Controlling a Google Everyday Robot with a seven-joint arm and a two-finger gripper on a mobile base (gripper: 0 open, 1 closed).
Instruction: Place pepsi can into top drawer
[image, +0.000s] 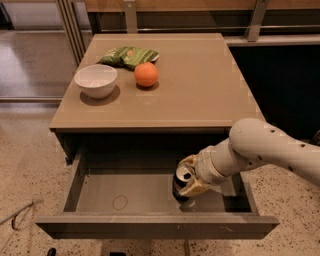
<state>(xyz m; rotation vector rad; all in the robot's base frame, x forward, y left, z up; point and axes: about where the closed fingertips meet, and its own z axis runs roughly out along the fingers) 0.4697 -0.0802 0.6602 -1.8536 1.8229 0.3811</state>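
The top drawer (100, 192) of the tan cabinet is pulled open, with a faint ring mark on its grey floor. The pepsi can (182, 182), dark with a silver top, stands upright on the drawer floor at the right of middle. My gripper (190, 176) reaches in from the right on the white arm, and its yellowish fingers (196, 188) open around the can's upper part. The can's logo is hidden by the fingers.
On the cabinet top (200, 90) sit a white bowl (96, 80), an orange (146, 74) and a green snack bag (129, 55). The drawer's front panel (155, 227) lies just below the can. Speckled floor surrounds the cabinet.
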